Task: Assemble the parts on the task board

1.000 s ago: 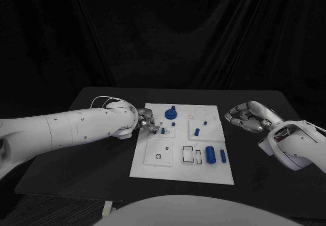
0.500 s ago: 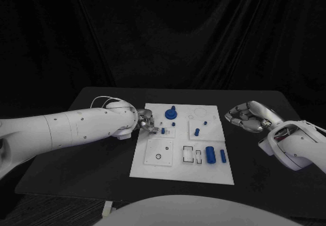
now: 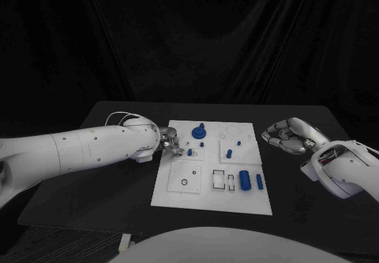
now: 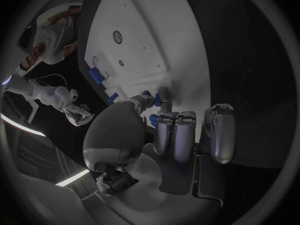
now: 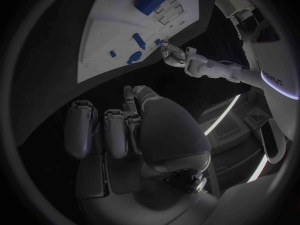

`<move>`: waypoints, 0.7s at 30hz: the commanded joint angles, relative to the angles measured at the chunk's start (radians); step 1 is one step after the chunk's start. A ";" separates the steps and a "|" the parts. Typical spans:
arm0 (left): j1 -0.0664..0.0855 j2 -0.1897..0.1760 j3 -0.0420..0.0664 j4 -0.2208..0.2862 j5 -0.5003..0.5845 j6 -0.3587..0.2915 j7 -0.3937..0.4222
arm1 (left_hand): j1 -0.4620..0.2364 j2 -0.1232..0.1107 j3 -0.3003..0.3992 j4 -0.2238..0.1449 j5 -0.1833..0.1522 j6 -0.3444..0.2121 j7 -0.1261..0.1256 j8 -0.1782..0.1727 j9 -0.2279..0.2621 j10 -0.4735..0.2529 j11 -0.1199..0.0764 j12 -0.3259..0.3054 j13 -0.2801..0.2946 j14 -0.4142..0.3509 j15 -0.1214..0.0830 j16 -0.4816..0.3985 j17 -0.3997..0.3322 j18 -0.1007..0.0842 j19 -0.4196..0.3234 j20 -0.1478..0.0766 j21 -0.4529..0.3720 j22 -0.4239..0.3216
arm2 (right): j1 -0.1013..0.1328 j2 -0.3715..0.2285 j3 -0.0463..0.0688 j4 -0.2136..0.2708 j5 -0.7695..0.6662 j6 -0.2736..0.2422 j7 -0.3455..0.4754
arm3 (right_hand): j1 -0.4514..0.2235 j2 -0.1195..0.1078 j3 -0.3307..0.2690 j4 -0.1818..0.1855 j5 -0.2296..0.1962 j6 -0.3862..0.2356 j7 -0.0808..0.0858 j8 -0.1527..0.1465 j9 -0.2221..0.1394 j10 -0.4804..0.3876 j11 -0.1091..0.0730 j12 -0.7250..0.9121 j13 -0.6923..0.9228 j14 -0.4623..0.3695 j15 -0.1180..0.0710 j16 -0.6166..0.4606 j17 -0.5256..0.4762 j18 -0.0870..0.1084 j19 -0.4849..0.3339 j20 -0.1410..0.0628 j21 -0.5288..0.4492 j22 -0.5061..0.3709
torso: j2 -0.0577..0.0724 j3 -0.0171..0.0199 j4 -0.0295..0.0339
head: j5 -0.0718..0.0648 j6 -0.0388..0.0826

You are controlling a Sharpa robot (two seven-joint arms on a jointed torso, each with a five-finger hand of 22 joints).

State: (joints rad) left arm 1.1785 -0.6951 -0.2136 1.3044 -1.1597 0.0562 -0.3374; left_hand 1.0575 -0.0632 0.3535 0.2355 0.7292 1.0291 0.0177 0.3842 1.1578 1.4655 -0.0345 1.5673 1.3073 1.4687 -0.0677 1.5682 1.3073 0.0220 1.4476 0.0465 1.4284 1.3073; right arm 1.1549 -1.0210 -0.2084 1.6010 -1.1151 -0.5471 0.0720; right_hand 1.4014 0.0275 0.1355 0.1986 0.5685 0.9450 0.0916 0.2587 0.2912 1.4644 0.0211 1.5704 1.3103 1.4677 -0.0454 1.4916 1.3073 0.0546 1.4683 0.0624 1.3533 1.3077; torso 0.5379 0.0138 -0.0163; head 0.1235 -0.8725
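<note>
On the middle of your black table (image 3: 103,186) lies the white task board (image 3: 212,197), your left hand (image 3: 170,143) pinching a small blue part (image 3: 181,153) at its left edge, your right hand (image 3: 286,136) curled past its right edge, holding nothing.

Left hand (image 3: 171,143) at the task board (image 3: 212,193) left edge — fingertips shift slightly; nothing else differs — parts in place.

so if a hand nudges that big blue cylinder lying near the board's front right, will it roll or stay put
The big blue cylinder lies on its side on the task board, so a sideways push would probably roll it. It looks smooth and rigid, so maybe slippery to pinch. Being small, it is likely light.
</note>
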 commanded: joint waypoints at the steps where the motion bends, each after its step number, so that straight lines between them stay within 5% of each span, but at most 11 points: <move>1: -0.001 0.002 0.000 0.002 0.008 0.014 -0.001 | 0.012 0.001 0.009 -0.007 -0.029 0.005 0.001 -0.006 0.001 0.105 -0.002 0.003 0.263 0.102 -0.003 0.003 0.263 0.017 0.001 -0.003 0.003 0.211 | -0.002 0.000 0.001 0.001 -0.002 0.003 -0.014 | 0.000 0.001 0.007 -0.001 0.005 0.004 0.004 -0.005 0.000 0.106 -0.004 0.000 0.260 0.081 -0.006 -0.005 0.173 -0.002 0.019 -0.005 -0.005 0.192 | 0.000 0.0001 -0.0001 | 0.000 0.000; 2: -0.001 0.002 0.000 0.002 0.008 0.015 -0.002 | 0.012 0.001 0.013 -0.007 -0.039 0.005 0.001 -0.006 0.000 0.105 -0.002 0.003 0.263 0.102 -0.003 0.003 0.263 0.017 0.001 -0.003 0.003 0.211 | -0.002 0.000 0.001 0.001 -0.002 0.003 -0.014 | 0.000 0.001 0.007 -0.001 0.005 0.004 0.004 -0.005 0.000 0.106 -0.004 0.000 0.260 0.081 -0.006 -0.005 0.173 -0.002 0.019 -0.005 -0.005 0.192 | 0.000 0.0001 0.0000 | 0.000 0.000; 5: -0.001 0.002 0.000 0.002 0.008 0.017 -0.003 | 0.002 -0.002 0.034 0.010 -0.137 0.007 0.002 -0.011 -0.002 0.105 -0.001 0.003 0.263 0.102 -0.002 0.003 0.263 0.018 0.000 -0.002 0.001 0.211 | -0.002 0.000 0.001 0.001 -0.002 0.003 -0.014 | 0.000 0.001 0.007 -0.001 0.005 0.004 0.004 -0.005 0.000 0.106 -0.004 0.000 0.260 0.081 -0.006 -0.005 0.173 -0.002 0.019 -0.005 -0.005 0.192 | 0.000 0.0001 0.0000 | 0.000 0.000; 8: -0.001 0.003 0.000 0.002 0.008 0.015 -0.004 | -0.039 0.005 0.019 0.051 -0.307 0.016 0.006 -0.015 -0.007 0.105 0.003 0.003 0.263 0.102 0.001 0.003 0.263 0.017 0.000 0.000 0.001 0.211 | -0.003 0.000 0.001 0.001 -0.002 0.003 -0.014 | 0.000 0.001 0.007 -0.001 0.005 0.004 0.004 -0.005 0.000 0.106 -0.004 0.000 0.260 0.081 -0.006 -0.005 0.173 -0.002 0.019 -0.005 -0.005 0.192 | 0.000 0.0001 0.0000 | 0.000 0.000; 12: -0.001 0.003 0.000 0.001 0.008 0.013 -0.005 | -0.121 0.025 -0.037 0.057 -0.427 0.023 0.012 -0.024 -0.017 0.104 0.009 0.003 0.263 0.102 0.006 0.003 0.263 0.018 -0.001 0.004 0.000 0.211 | -0.003 0.000 0.001 0.001 -0.002 0.004 -0.015 | 0.000 0.001 0.007 -0.001 0.005 0.004 0.004 -0.005 0.000 0.106 -0.004 0.000 0.260 0.081 -0.006 -0.005 0.173 -0.002 0.019 -0.005 -0.005 0.192 | 0.000 0.0001 -0.0001 | 0.001 0.000; 17: -0.001 0.004 0.000 0.000 0.008 0.013 -0.008 | -0.187 0.043 -0.097 0.058 -0.488 0.022 0.016 -0.039 -0.028 0.103 0.012 0.002 0.262 0.102 0.008 0.003 0.263 0.018 -0.002 0.007 -0.002 0.210 | -0.003 0.000 0.001 0.001 -0.002 0.004 -0.016 | -0.002 0.000 0.010 -0.005 0.005 0.003 0.004 -0.005 0.000 0.106 -0.004 0.000 0.260 0.080 -0.006 -0.007 0.171 -0.001 0.018 -0.005 -0.008 0.191 | 0.000 0.0000 -0.0003 | 0.001 0.000; 21: -0.001 0.004 0.000 -0.002 0.008 0.010 -0.010 | -0.210 0.053 -0.127 0.058 -0.507 0.023 0.018 -0.046 -0.034 0.103 0.013 0.002 0.262 0.102 0.010 0.003 0.263 0.018 -0.003 0.008 -0.003 0.210 | -0.003 0.000 0.001 0.001 -0.002 0.005 -0.016 | -0.002 0.000 0.010 -0.005 0.005 0.003 0.004 -0.005 0.000 0.106 -0.004 0.000 0.260 0.080 -0.006 -0.007 0.171 -0.001 0.018 -0.005 -0.008 0.191 | 0.000 0.0000 -0.0001 | 0.001 0.000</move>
State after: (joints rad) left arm 1.1785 -0.6931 -0.2140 1.3023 -1.1588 0.0621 -0.3487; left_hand 0.8557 -0.0091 0.2283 0.2937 0.2236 1.0506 0.0322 0.3418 1.1246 1.4651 -0.0278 1.5673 1.3073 1.4650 -0.0640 1.5682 1.3073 0.0220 1.4441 0.0501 1.4284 1.3080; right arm 1.1546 -1.0210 -0.2084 1.6012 -1.1151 -0.5461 0.0711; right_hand 1.4014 0.0275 0.1410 0.1931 0.5685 0.9450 0.0916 0.2587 0.2912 1.4644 0.0211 1.5704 1.3105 1.4677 -0.0454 1.4917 1.3073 0.0545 1.4684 0.0624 1.3474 1.3075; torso 0.5380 0.0138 -0.0163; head 0.1239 -0.8725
